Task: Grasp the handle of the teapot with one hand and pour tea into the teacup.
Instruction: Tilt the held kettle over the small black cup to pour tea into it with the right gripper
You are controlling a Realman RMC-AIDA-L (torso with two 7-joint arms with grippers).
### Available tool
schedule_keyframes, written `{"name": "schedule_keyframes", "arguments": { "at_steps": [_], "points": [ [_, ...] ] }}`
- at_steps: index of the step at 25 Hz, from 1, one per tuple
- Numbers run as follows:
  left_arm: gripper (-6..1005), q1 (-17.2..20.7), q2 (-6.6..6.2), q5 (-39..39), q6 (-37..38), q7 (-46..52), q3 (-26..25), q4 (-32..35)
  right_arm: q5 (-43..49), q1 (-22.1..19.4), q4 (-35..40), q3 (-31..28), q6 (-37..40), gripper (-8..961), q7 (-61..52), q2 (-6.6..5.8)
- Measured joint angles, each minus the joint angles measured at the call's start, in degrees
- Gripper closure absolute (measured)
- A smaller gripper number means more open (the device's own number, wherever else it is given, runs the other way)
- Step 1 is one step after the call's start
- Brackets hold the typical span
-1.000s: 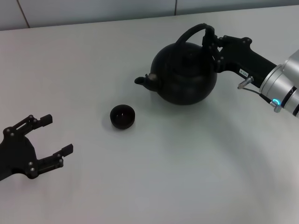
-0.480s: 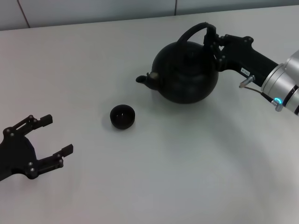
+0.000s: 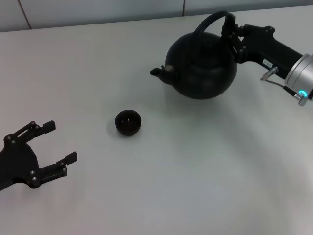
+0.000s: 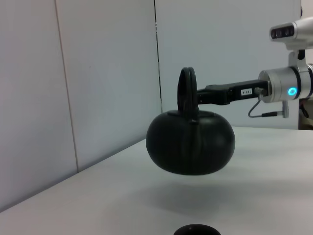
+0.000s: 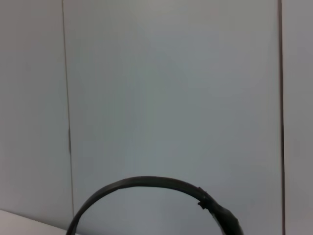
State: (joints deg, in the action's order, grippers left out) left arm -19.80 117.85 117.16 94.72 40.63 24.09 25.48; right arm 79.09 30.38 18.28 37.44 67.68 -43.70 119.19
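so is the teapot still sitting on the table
No, in the left wrist view the teapot hangs clear above the table with its shadow beneath, held by the right gripper at the handle.

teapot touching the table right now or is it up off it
Apart. The left wrist view shows the teapot hanging above the table, with clear white surface and shadow beneath its base.

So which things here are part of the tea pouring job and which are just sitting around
Part of the job:
- teapot, lifted off the table
- handle, gripped by the right tool
- teacup, on the table, nearer the robot than the spout

Just there:
- left tool, open, idle at the robot's near left
- table
- wall
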Motion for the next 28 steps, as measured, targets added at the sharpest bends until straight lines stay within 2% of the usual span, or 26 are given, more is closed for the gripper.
{"name": "schedule_keyframes", "arguments": {
  "at_steps": [17,28],
  "points": [
    [133,-0.2,0.16,0.0,-0.1,-0.7,0.0,-0.2,1.4,0.4,3.6,3.1,-0.9,883,-1.8,-0.01],
    [133,-0.2,0.27,0.0,-0.1,-0.7,0.0,-0.2,1.4,4.2,5.2,11.3,-5.9,882,-1.8,0.21]
  ]
}}
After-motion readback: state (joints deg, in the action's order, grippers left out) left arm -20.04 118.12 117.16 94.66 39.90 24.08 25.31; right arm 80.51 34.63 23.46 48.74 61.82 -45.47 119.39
